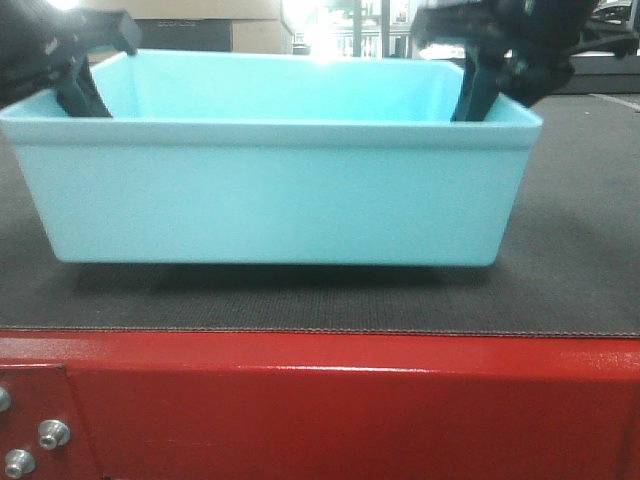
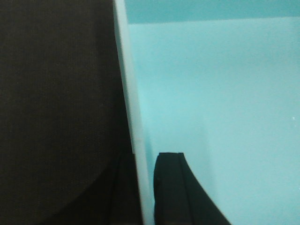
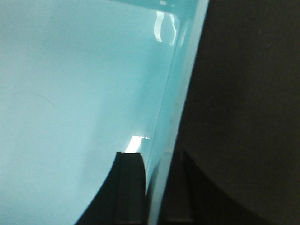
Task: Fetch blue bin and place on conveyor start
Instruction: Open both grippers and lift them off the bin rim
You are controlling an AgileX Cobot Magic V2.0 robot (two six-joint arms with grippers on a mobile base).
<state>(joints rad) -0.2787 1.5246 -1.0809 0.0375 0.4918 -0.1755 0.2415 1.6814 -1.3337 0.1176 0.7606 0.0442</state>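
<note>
Pale cyan rectangular plastic tub point(image 1: 270, 195) over the dark grey conveyor belt point(image 1: 580, 260), upright, open side up, spanning the front view from 9 to 3 o'clock. Dark shadow under the base; touching the belt or just above it, cannot tell.

Left hand point(image 1: 78, 95) at the tub's 9 o'clock short wall, clamped on it, one finger inside and one outside. Right hand point(image 1: 472, 92) at the 3 o'clock short wall, clamped the same way.

Left wrist view: thin wall between two black fingers point(image 2: 173, 192), belt at 9 o'clock, tub interior at 3. Right wrist view: interior at 9 o'clock, belt at 3.

At 6 o'clock below the belt, red-painted metal frame point(image 1: 350, 410), with silver bolts point(image 1: 52, 434) at 7 o'clock. Plain dark panel on a cardboard box point(image 1: 195, 32) at 11 o'clock behind the tub.
</note>
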